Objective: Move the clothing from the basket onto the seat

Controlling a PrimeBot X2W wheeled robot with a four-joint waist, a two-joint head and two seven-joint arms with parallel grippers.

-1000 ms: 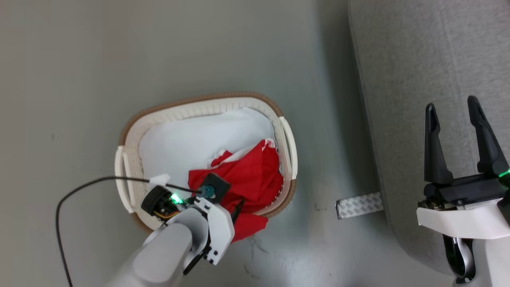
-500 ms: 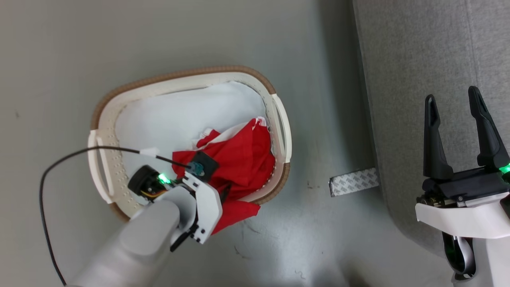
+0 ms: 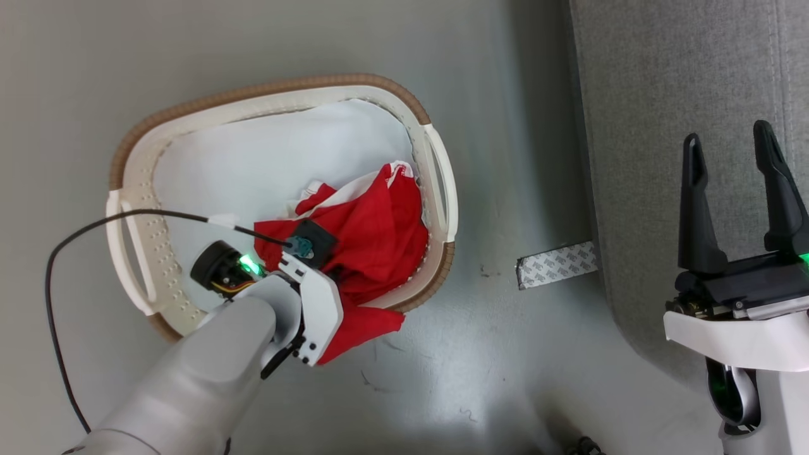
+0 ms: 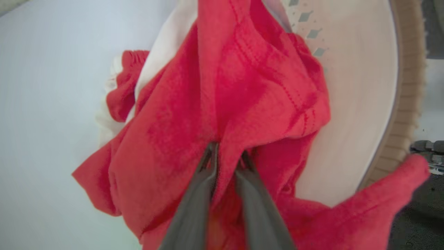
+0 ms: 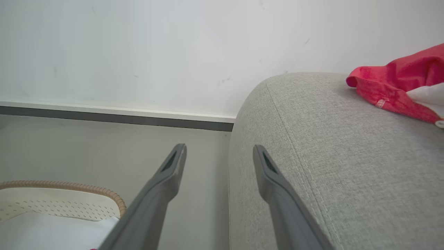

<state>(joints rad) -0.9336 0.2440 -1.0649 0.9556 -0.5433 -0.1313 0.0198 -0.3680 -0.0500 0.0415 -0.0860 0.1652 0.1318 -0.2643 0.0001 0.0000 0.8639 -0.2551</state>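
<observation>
Pinching a fold of soft bright red clothing (image 4: 242,86), the left end effector (image 4: 228,150) reaches into the oval white perforated plastic basket (image 3: 265,88); lifting straight and slowly should free the hem draped over the rim. Right end effector (image 3: 727,134) gapes empty at the light grey fabric seat (image 3: 663,95) edge (another red garment (image 5: 399,80) lies there). No writing is legible

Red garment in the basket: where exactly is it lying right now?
The red garment lies bunched in the lower right of the basket in the head view, one flap hanging over the rim. The left hand pinches a fold of it.
</observation>
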